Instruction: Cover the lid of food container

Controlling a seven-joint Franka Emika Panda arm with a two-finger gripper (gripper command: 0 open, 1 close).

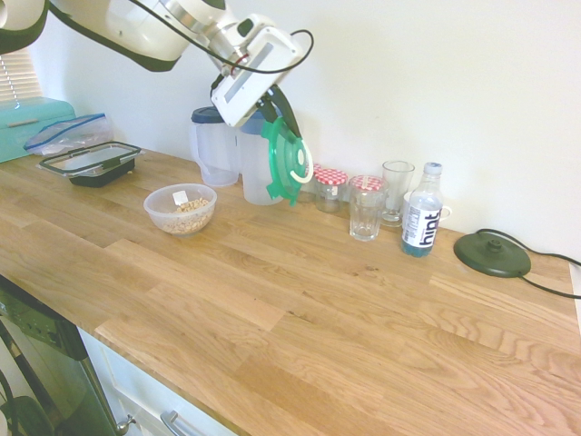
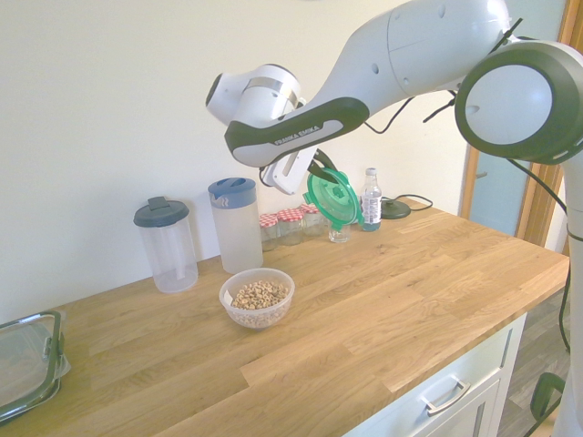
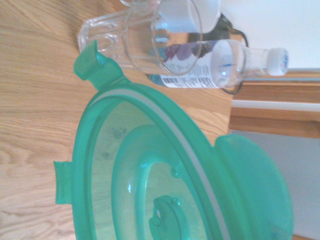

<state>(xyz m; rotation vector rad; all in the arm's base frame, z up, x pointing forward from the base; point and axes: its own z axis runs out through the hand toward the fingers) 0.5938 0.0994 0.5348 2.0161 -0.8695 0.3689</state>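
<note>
Carrying the lid (image 1: 289,163) above the counter (image 1: 300,300)

Nearest us, the food container (image 1: 181,209) sits open at about eight o'clock from our gripper (image 1: 280,123), well apart; the jaws are clamped on the lid's upper rim, so it hangs nearly on edge, its face turned sideways, not yet level.

Translucent green plastic lid (image 1: 287,163), clear plastic food container (image 1: 181,209), smooth, satin-finished wooden countertop (image 1: 300,309).
</note>
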